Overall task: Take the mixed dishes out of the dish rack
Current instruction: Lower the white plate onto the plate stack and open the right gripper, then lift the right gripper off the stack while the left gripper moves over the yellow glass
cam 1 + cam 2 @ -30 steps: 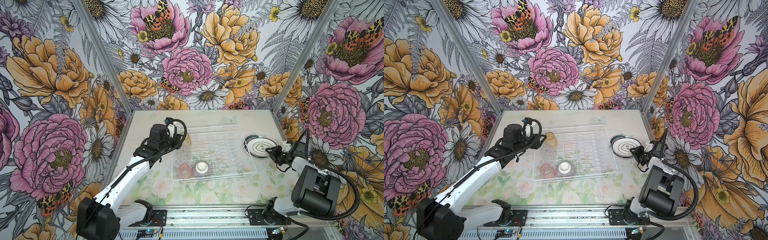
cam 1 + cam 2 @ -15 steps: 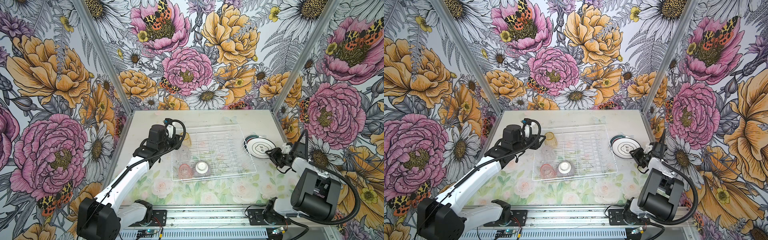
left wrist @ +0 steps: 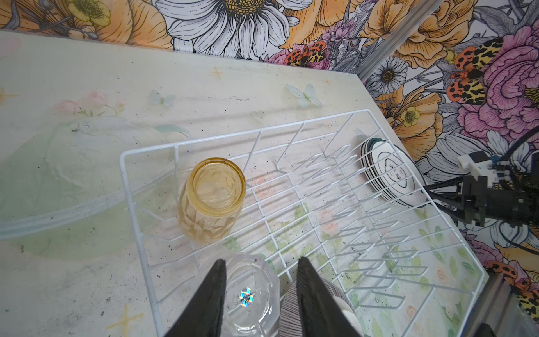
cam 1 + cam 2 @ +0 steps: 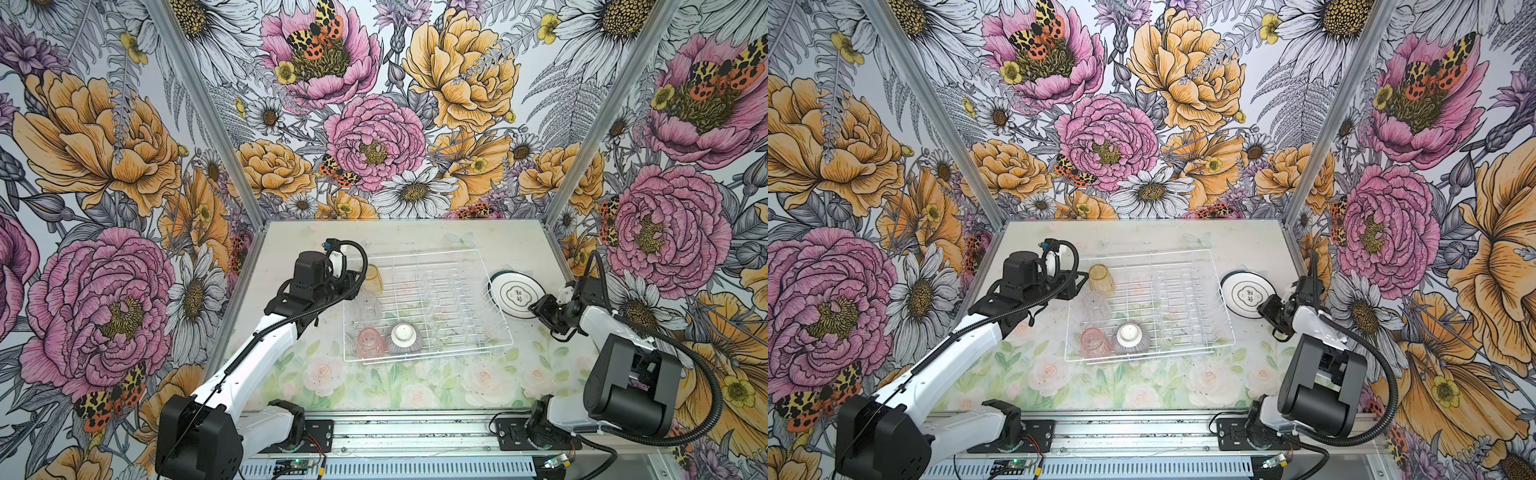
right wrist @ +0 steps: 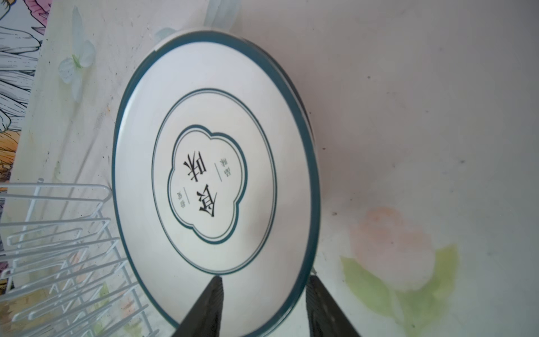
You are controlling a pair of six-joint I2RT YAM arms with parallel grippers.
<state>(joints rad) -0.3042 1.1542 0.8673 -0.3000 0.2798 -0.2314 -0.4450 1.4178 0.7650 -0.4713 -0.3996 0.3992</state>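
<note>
The dish rack (image 4: 451, 297) is light wire with nothing pinning it down. Any dish I drag against its prongs or wall could pull the whole rack along.

The plates (image 4: 516, 294) lie stacked outside it, just beside its right wall; I cannot tell whether they touch the wire. My right gripper (image 5: 264, 280) has its jaws apart astride the top plate's rim, one finger over the plate and one outside it, gripping nothing. If I back away low, a finger could catch that rim and skew the stack, which looks slightly staggered, or shove it into the rack.

The striped bowl (image 4: 404, 337) lies upside down near the rack's near-left corner, right beside the pink tumbler (image 4: 368, 341). Lifting either carelessly could knock the other.

My left gripper (image 3: 259, 262) hangs over the rack's left side, jaws partly apart and empty, above the upturned clear tumbler (image 3: 248, 294). That glass looks wider than my gap and is faceted. I may land on its base instead of straddling it, or push it into the amber tumbler (image 3: 214, 198) in the far-left corner.
</note>
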